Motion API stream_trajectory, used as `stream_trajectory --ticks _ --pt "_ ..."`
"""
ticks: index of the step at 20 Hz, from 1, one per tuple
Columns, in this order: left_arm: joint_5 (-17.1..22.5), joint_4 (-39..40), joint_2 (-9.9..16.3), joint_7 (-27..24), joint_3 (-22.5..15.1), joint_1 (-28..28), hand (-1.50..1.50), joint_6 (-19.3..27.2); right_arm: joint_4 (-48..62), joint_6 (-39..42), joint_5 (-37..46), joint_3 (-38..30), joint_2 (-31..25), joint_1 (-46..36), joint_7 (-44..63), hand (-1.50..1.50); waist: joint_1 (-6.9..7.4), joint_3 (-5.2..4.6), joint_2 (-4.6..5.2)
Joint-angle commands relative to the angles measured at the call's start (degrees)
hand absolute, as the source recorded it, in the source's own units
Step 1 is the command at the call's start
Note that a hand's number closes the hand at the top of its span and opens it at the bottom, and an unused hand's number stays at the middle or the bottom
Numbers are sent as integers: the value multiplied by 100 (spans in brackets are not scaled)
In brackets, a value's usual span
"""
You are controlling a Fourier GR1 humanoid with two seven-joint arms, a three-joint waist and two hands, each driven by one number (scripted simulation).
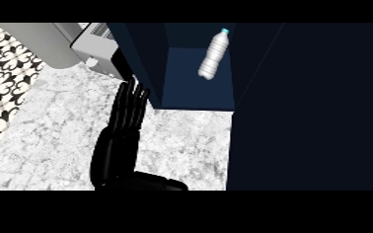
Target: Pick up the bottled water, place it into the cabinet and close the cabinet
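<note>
The clear water bottle (213, 54) with a blue cap stands inside the dark blue cabinet (197, 86), away from its back wall, with no hand on it. The cabinet's left door (140, 54) stands open and shows edge-on. My left hand (122, 128) comes up from the lower edge with straight fingers. Its fingertips (135, 91) lie at the outer side of that door, near its lower end. A broad dark panel (306, 103) covers the right part of the view. My right hand does not show.
A grey appliance (93, 44) sits at the back left, close to the open door. Patterned tiles (15, 74) line the far left. The marbled counter (65, 123) spreads out in front of the cabinet and to the left of my hand.
</note>
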Motion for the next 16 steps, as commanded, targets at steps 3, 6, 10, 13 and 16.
stream_trajectory --ticks 3,6,10,13,16 --pt "-190 -1710 514 80 -402 1403 -150 204 -29 514 170 263 -560 -48 249 150 -50 -4 31" --pt "-171 -2024 811 -166 -108 1852 -150 145 -189 732 702 673 -848 -85 261 150 -36 -8 23" --pt "-5 -2470 1175 -530 94 2698 -150 -156 -601 706 743 1202 -738 -336 855 150 -14 -14 43" --pt "92 -2769 1316 -783 249 3206 -150 -310 -1017 618 1328 1825 -737 -224 928 150 -34 -20 19" --pt "550 -3116 1673 -1253 588 4171 -150 -916 -840 640 1411 1699 -739 -272 623 150 23 -18 9"
